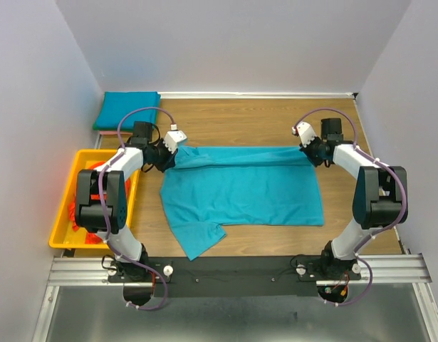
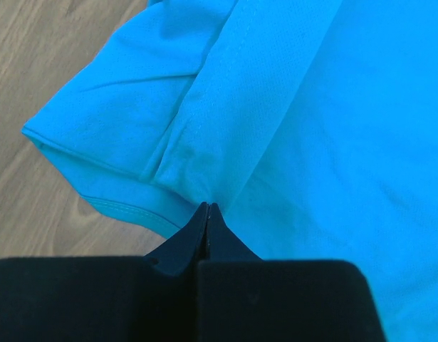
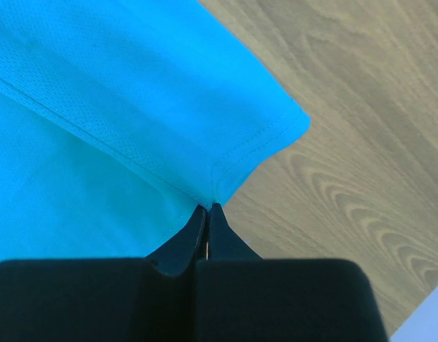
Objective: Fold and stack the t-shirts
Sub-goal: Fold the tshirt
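A teal-blue t-shirt (image 1: 240, 189) lies spread across the middle of the wooden table, its far edge drawn up into a fold. My left gripper (image 1: 174, 158) is shut on that fold at the shirt's far left; in the left wrist view the cloth (image 2: 311, 107) gathers into the closed tips (image 2: 206, 208). My right gripper (image 1: 310, 154) is shut on the far right corner, and the hemmed corner (image 3: 226, 142) meets its tips (image 3: 208, 208). A second teal t-shirt (image 1: 126, 109) lies folded at the back left. Orange-red t-shirts (image 1: 75, 214) sit crumpled in the tray.
A yellow plastic tray (image 1: 62, 242) stands at the left edge of the table, partly under my left arm. Grey walls close in the table on the left, back and right. A black strip (image 1: 233, 265) runs along the near edge between the arm bases.
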`<state>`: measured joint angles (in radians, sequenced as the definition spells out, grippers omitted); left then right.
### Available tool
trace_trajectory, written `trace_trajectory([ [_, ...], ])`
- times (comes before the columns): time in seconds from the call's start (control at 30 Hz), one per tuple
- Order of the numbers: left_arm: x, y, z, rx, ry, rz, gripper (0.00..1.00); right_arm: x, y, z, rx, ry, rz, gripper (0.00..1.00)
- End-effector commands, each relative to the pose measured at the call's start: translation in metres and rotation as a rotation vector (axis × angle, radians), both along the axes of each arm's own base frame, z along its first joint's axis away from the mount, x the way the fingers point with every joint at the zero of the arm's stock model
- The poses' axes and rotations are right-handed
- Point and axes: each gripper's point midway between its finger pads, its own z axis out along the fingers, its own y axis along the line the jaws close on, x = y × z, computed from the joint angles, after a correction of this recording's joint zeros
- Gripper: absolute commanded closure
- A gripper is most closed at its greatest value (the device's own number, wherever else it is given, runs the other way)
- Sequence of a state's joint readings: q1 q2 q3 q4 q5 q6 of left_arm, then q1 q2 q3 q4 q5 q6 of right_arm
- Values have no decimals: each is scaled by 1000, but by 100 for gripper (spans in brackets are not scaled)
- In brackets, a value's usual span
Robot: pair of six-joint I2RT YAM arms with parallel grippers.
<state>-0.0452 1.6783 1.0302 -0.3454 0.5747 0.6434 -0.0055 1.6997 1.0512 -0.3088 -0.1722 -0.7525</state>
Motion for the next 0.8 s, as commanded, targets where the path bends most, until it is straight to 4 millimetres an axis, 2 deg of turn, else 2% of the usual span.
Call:
trace_trajectory([
  [0.0,-1,7,-10,40,1,-1,100,-11,4,-14,8,49,19,99],
  [0.17,-4,7,-16,68,18,-65,100,-19,3,-18,-9,79,40,98],
  [0.2,-17,6,-19,64,69,-93,98,-21,2,-17,-16,89,46,96],
  [0.23,-14,6,-14,66,63,-108,93,-26,1,-15,-29,103,63,90],
  [0.3,-17,6,-2,72,50,-144,82,-28,-2,-11,-49,106,77,87],
  [0.33,-17,5,3,69,38,-162,79,-28,-2,-2,-53,88,77,84],
  [0.37,-17,3,10,64,26,-174,76,-28,-2,4,-55,88,83,75],
  [0.43,-12,-3,30,36,-1,-197,69,-34,2,15,-36,106,103,64],
  [0.5,-5,-9,43,-4,4,-200,66,-29,6,29,-20,94,116,62],
  [0.6,8,-14,50,-28,2,-177,64,-21,8,40,5,85,87,62],
  [0.67,17,-19,49,-52,15,-159,63,-14,11,41,35,91,57,63],
  [0.7,21,-22,49,-55,11,-156,62,-12,15,31,73,128,22,63],
  [0.77,25,-31,42,-67,36,-164,61,-4,22,34,120,152,7,63],
])
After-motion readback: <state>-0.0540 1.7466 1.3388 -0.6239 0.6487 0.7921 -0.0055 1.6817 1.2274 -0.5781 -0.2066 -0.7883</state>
